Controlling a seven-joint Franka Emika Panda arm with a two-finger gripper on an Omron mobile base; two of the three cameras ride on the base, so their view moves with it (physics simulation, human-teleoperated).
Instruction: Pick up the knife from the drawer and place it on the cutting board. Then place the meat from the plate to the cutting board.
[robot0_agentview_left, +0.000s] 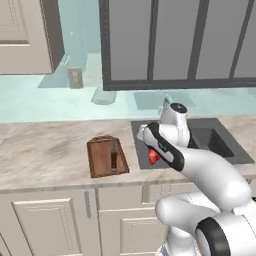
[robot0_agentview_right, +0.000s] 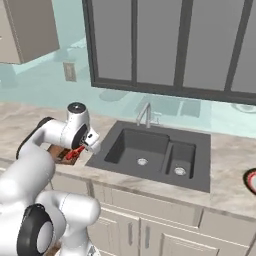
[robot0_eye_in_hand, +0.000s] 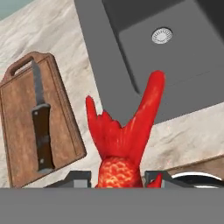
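From here I see the hand (robot0_eye_in_hand: 118, 177) pinching the meat (robot0_eye_in_hand: 124, 133), its two fingers (robot0_eye_in_hand: 78, 178) pressed against the base of the red, streaked piece, which sticks up between them and hangs clear above the tabletop (robot0_eye_in_hand: 57, 39). In the left base view the meat (robot0_agentview_left: 153, 157) shows as a small red patch under the arm's wrist, over the front left corner of the dark sink (robot0_agentview_left: 210, 140); in the right base view it (robot0_agentview_right: 75, 152) hangs just below the hand (robot0_agentview_right: 82, 147), between the sink (robot0_agentview_right: 150, 150) and the cutting board (robot0_agentview_right: 61, 154). The cutting board (robot0_agentview_left: 106, 156) lies on the tabletop (robot0_agentview_left: 45, 150) near its front edge, just left of the sink and apart from it. The knife (robot0_eye_in_hand: 40, 122) lies flat on the cutting board (robot0_eye_in_hand: 19, 131), dark handle toward the near end, grey blade pointing to the board's handle cutout. I also see it in the left base view as a thin dark strip (robot0_agentview_left: 114, 159) on the board's right half. The plate (robot0_eye_in_hand: 197, 178) is out of the hand view, but its rim (robot0_agentview_right: 251, 180) peeks in at the right edge of the right base view, well apart from the board. The drawer fronts (robot0_agentview_left: 45, 220) below the tabletop sit flush and closed.
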